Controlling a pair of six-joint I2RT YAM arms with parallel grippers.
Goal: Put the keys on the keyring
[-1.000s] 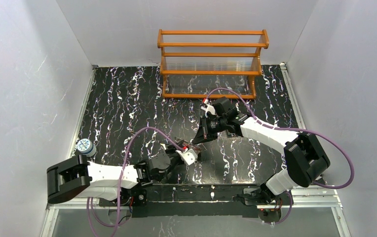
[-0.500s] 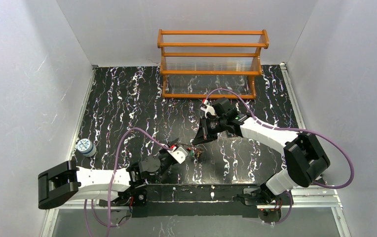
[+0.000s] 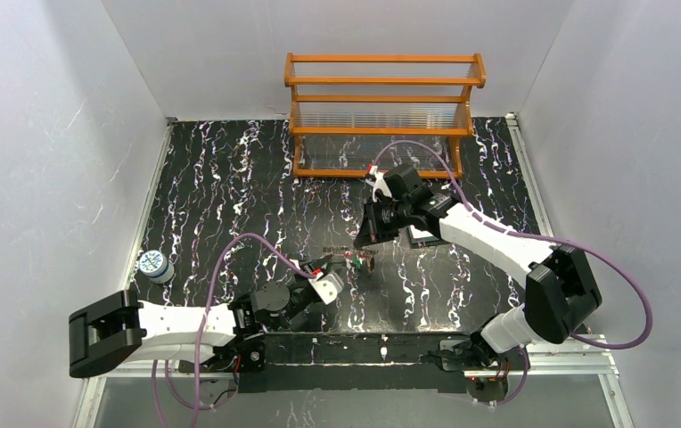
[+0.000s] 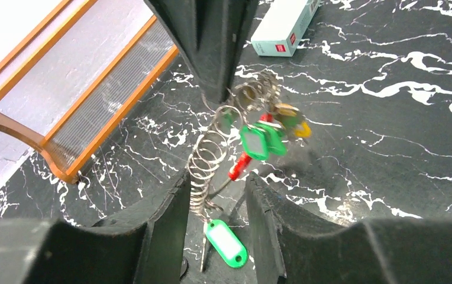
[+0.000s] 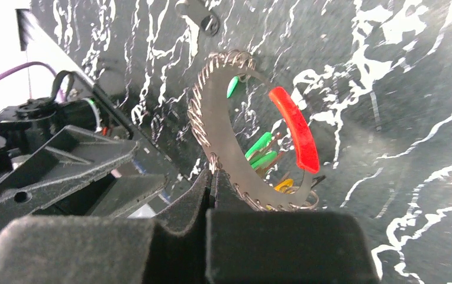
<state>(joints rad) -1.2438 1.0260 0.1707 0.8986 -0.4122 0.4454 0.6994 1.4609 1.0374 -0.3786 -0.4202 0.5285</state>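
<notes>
Keyring of coiled silver wire and red band (image 5: 201, 112) hangs above the black tabletop's (image 3: 230, 178) centre, pinched in my closed right gripper (image 5: 212, 180), green and yellow plastic-headed keys (image 4: 258, 142) dangling from it. My left gripper (image 4: 218, 183), jaws apart, is near its lower end; a careless bump could knock the coil loose.

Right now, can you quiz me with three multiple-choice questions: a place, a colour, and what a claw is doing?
1. Where is the orange rack? A table's far edge; B beside the arm bases; C in a gripper.
2. Colour of the solid strip on the keyring? A blue; B red; C black.
3. The right gripper is: A wide open; B shut on the keyring; C shut on nothing.
Answers: A, it stands by the back wall; B, red in the right wrist view; B, it pinches the metal band.
</notes>
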